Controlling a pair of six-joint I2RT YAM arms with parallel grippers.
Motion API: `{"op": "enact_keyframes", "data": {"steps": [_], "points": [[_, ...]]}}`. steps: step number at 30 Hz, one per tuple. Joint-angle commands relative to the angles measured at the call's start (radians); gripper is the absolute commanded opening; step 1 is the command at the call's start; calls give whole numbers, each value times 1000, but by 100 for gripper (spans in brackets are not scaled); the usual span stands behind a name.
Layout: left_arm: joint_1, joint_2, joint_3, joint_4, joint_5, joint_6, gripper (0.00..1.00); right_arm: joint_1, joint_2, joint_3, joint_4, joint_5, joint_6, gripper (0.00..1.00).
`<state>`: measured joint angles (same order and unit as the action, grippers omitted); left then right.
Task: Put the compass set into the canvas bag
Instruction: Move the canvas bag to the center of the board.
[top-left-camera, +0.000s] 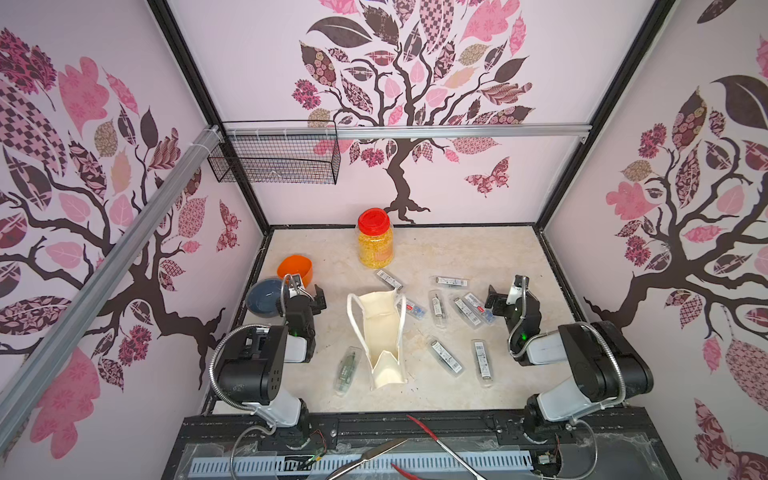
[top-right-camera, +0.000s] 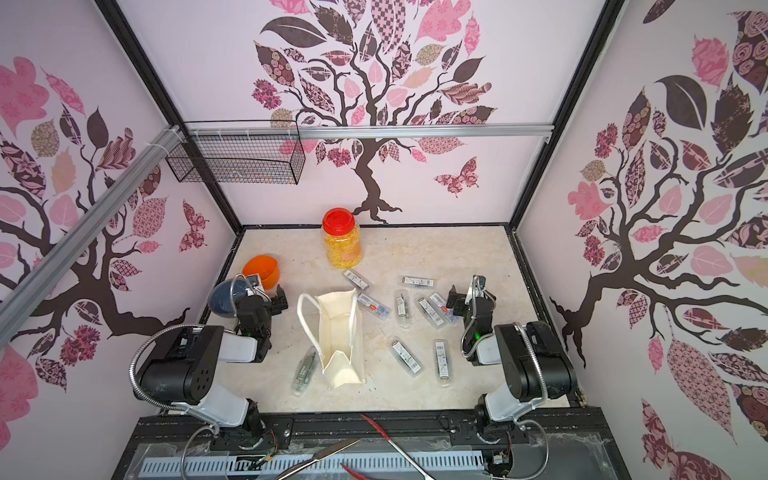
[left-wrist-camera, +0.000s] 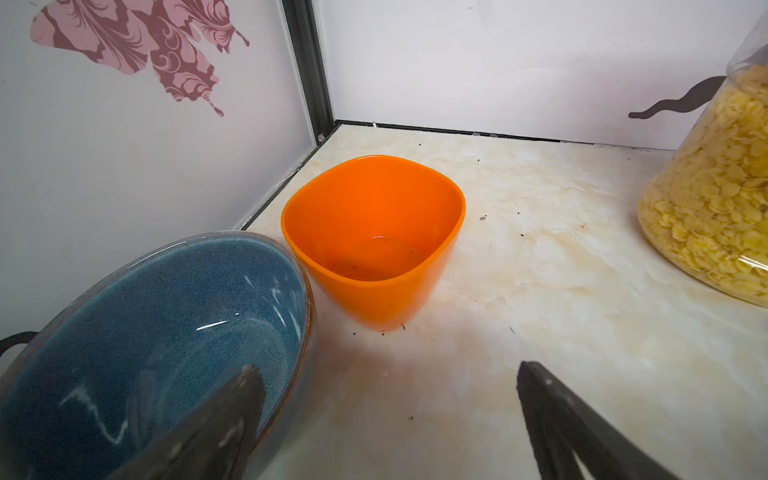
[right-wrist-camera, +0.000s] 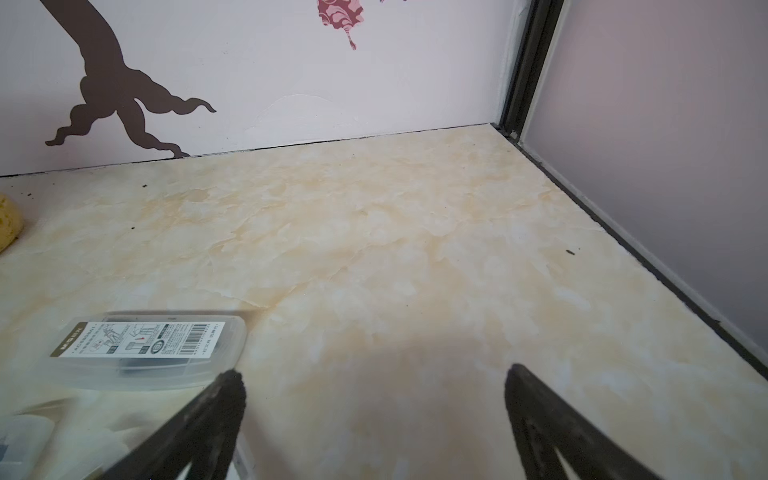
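Left tool (top-left-camera: 306, 291) of mine gapes empty beside a blue bowl (top-left-camera: 261, 297) and orange cup (top-left-camera: 296, 268). One compass set (top-left-camera: 347, 370) lies just left of the canvas bag (top-left-camera: 382, 332), mid-tabletop (top-left-camera: 457, 249), the bag seemingly empty. More cased sets (top-left-camera: 444, 355) scatter rightward near my right tool (top-left-camera: 507, 291), also spread wide and empty. Nothing looks packed yet.

Left arm (top-left-camera: 257, 370): black joint housings, pale grey link shells, small round holes in my shoulder housing.
Right arm (top-left-camera: 598, 365): same black and pale grey.
Cables: ribbed silver conduit (top-left-camera: 210, 374) loops beside each arm; thin red wires (top-left-camera: 318, 435) at my left base.
Lamps: a green light (top-left-camera: 523, 336) on each wrist.
Left gripper (left-wrist-camera: 386, 372), right gripper (right-wrist-camera: 374, 373): matte black fingers (left-wrist-camera: 232, 407), tapered, scuffed tips.
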<state>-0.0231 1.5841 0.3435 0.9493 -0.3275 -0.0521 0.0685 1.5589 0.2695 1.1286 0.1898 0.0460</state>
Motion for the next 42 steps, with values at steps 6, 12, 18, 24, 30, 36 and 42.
{"op": "enact_keyframes", "data": {"steps": [6,12,18,24,30,36,42], "points": [[3,3,15,32,3,-1,98,-9,-4,23,10,11,2,100],[3,4,17,32,2,0,98,-7,-5,22,9,10,2,100],[3,5,17,31,3,0,98,-7,-2,23,10,10,2,100],[3,5,18,27,3,0,98,-7,-2,25,7,8,4,100],[3,1,18,20,3,-2,98,-7,-3,23,8,8,3,100],[3,-13,22,-17,3,-8,98,-7,-8,21,8,8,2,100],[3,-46,37,-52,-2,-3,98,-7,-116,20,-74,60,21,100]]}}
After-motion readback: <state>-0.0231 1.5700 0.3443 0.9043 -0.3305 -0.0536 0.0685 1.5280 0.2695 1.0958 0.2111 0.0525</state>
